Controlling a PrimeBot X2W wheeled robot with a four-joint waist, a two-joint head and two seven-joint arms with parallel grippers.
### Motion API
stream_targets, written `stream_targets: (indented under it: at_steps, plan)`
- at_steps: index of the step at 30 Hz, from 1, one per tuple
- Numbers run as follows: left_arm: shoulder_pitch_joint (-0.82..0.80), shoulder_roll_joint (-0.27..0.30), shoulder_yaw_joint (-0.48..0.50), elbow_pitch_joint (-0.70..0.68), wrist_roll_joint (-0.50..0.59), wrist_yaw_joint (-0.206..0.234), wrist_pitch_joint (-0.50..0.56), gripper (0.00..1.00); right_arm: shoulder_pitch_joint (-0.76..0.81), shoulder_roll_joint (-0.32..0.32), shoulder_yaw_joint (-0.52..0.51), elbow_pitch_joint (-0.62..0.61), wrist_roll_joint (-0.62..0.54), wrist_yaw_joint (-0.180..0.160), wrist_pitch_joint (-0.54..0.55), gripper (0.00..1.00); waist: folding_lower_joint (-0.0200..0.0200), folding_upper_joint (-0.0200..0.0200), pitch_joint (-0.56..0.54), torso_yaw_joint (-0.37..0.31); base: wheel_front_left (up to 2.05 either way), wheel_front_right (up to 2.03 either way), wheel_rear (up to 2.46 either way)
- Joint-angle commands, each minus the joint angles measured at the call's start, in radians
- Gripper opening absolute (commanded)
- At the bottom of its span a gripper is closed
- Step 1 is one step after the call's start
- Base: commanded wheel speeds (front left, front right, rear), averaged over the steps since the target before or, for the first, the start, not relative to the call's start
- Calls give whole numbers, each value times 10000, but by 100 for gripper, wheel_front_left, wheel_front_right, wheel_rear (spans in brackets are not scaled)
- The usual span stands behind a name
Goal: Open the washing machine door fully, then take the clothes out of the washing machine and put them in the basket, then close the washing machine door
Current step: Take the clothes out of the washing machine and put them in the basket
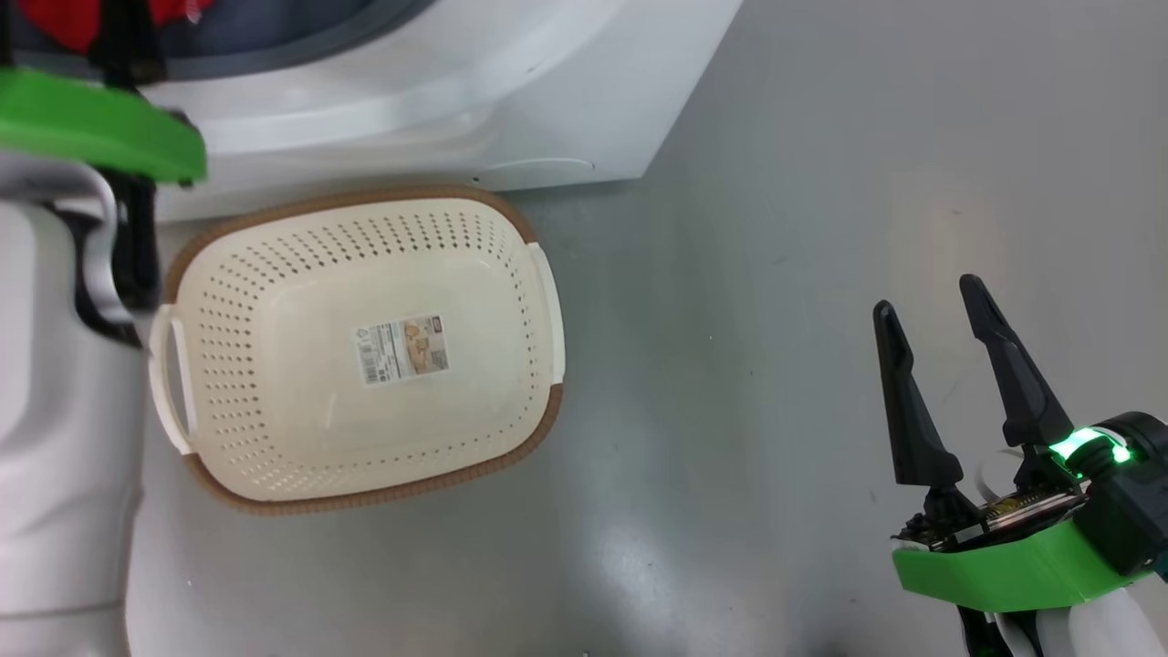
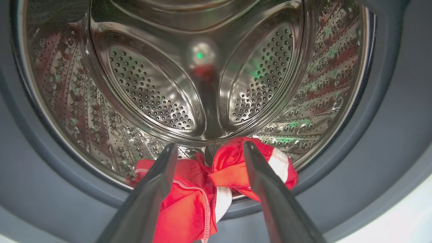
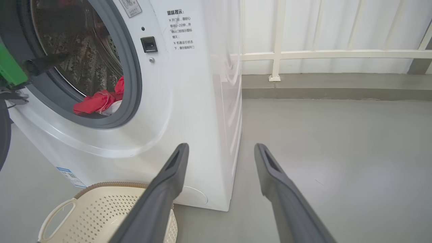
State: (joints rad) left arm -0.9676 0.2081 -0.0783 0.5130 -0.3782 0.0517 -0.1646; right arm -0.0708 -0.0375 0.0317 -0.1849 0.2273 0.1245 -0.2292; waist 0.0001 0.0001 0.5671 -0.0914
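Clothes (image 2: 192,202) lie bunched at the drum's front lip inside the washing machine (image 3: 189,101), partly hidden by the left claw (image 2: 210,146), whose fingers are spread wide either side of them, and cut off at the frame bottom. Right claw (image 1: 929,299) hangs wide open, gripping nothing, above the grey floor (image 1: 730,365). Basket (image 1: 274,301) sits on the floor just beside the machine's front, with a white railing (image 3: 303,54) behind.

white boxy front-loader washing machine (image 3: 189,111): black Chinese notice (image 3: 180,29) right of its round opening, heading 温馨提示, mentions 1~2分钟 | blue label sticker (image 3: 71,176) lower left of opening: illegible | cream perforated plastic basket (image 1: 274,301) at machine's foot, bottom sticker (image 1: 404,349): barcode, print illegible
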Motion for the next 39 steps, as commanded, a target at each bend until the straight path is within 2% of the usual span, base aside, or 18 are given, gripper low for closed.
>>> stream_targets:
  at_steps: [1,7,18,21,32,39]
  plan:
    - [-416,483,199,79,104,-82,-69,100,-114,-127,261,-210,12,62,-84,100,-1,-1,201,-93,0,0,0]
    - [-1504,616,9,1356,224,-127,112,100,-235,-127,342,-131,4,62,-87,100,-1,-1,447,-247,0,0,0]
    - [-3109,1120,-467,3280,794,333,1224,100,-373,-127,534,14,98,62,-126,100,-1,-1,741,-687,0,0,0]
    - [-3469,1277,-574,3911,892,532,1859,100,-359,-127,623,70,140,62,-134,100,-1,-1,788,-828,0,0,0]
    - [-3872,1523,-875,5083,978,657,3076,100,-379,-127,786,164,178,62,-118,100,-1,-1,943,-1147,0,0,0]
    - [-4050,1716,-1120,5518,1142,729,3470,100,-346,-127,924,218,236,62,-108,100,-1,-1,992,-1274,0,0,0]
